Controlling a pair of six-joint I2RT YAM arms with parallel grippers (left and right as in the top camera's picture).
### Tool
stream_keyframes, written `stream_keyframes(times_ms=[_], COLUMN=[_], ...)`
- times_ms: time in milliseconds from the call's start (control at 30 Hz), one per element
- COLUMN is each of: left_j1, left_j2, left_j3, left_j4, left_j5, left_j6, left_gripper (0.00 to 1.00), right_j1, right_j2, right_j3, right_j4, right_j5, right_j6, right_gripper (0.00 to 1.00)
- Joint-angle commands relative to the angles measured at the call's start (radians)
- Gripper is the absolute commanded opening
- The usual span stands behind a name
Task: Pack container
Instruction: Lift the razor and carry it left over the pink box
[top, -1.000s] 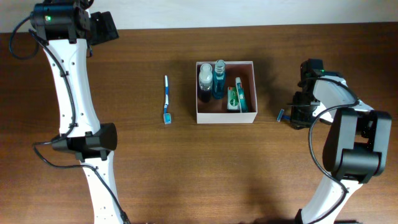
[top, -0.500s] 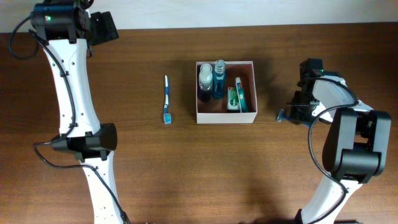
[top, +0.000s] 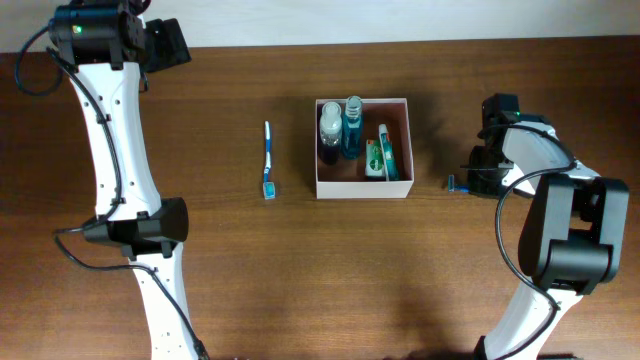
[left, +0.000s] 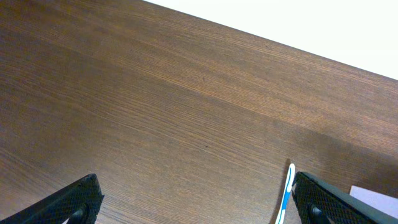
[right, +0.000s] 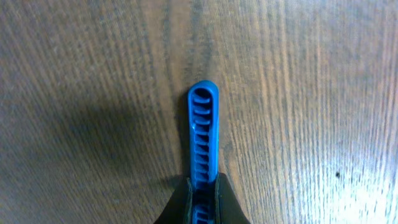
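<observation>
Since the earlier frame, the right pincer (right: 203, 193) has gone from partly open to fully closed, and the blue ribbed handle (right: 203, 124) has shifted slightly on the table (top: 300, 270). In the right wrist view I see both dark fingers (right: 180, 208) clamped on the near end of that handle; its rounded far end projects beyond them and lies against the wood. What the hidden end of the handle carries, I cannot tell.

In the overhead view the right pincer sits at the right side of the table, with the handle's tip just left of it. The container (top: 362, 188) stands at the middle of the table, well apart from the handle and to its left. It holds:
- a dark bottle with a white cap (top: 330, 130), far left corner
- a blue bottle (top: 352, 128), just beside it
- a green tube (top: 374, 158) and a slim green and white item (top: 386, 152), on the right

A blue and white toothbrush (top: 268, 160) lies on the table left of the container, apart from it. The left pincer (left: 194, 186) hangs at the far left corner, jaws spread wide and holding nothing.
</observation>
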Motion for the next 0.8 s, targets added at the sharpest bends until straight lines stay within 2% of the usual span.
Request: stream_keyframes(times_ms=[0, 167, 333, 433, 533, 667, 767], left_j1=[0.004, 0.004, 0.004, 0.004, 0.004, 0.004, 0.004], left_j2=[-0.032, -0.032, -0.032, -0.032, -0.032, -0.032, -0.032], left_j3=[-0.002, -0.002, -0.002, -0.002, -0.002, -0.002, -0.002], left_j4=[-0.001, -0.001, -0.001, -0.001, -0.001, -0.001, -0.001], left_j5=[0.003, 0.003, 0.003, 0.003, 0.003, 0.003, 0.003], left_j6=[-0.01, -0.01, -0.01, -0.01, -0.01, -0.01, -0.01], left_gripper=[0.99, 0.99, 0.99, 0.99, 0.99, 0.99, 0.99], right_j1=[0.01, 0.01, 0.01, 0.01, 0.01, 0.01, 0.011], right_j2=[0.018, 0.016, -0.01, -0.035, -0.064, -0.1, -0.125], right_j3=[0.005, 0.048, 0.061, 0.068, 0.106, 0.208, 0.304], right_j4=[0.007, 0.003, -0.005, -0.004, -0.005, -0.02, -0.077], right_j5=[0.021, 0.02, 0.019, 0.019, 0.018, -0.013, -0.028], right_j6=[-0.08, -0.193, -0.203, -0.26, -0.392, -0.636, -0.744], right_gripper=[0.04, 0.04, 0.04, 0.04, 0.04, 0.04, 0.04])
